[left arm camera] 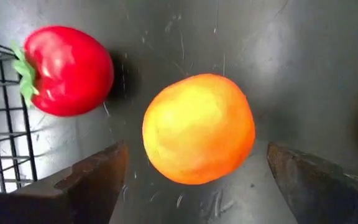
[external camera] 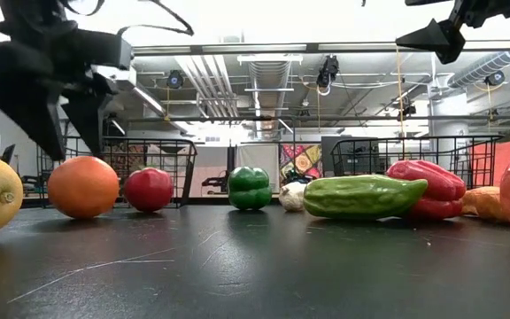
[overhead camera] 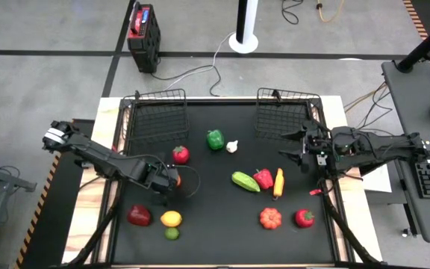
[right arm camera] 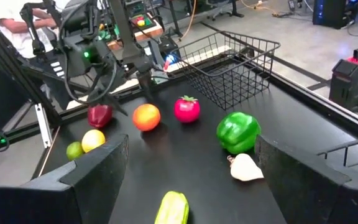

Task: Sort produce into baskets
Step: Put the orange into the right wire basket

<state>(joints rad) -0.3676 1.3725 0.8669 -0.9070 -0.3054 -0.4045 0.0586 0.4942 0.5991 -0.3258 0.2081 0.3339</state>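
An orange fruit (left arm camera: 197, 127) rests on the black table, left of centre (overhead camera: 176, 179). My left gripper (overhead camera: 167, 182) points steeply down just above it, open. One finger (left arm camera: 98, 180) stands on each side of the fruit, with a gap showing on both sides. A red tomato (left arm camera: 64, 70) lies just beyond, next to the left wire basket (overhead camera: 155, 112). My right gripper (overhead camera: 293, 146) hangs open above the table in front of the right basket (overhead camera: 286, 112), with nothing between its fingers.
Loose produce lies around: a green pepper (overhead camera: 215, 139), a white garlic (overhead camera: 232, 146), a green gourd (overhead camera: 245, 181), a red pepper (overhead camera: 263, 178), a dark red apple (overhead camera: 139, 215), a lemon (overhead camera: 171, 218) and a lime (overhead camera: 172, 234). Two more red-orange pieces lie near the front right (overhead camera: 270, 218).
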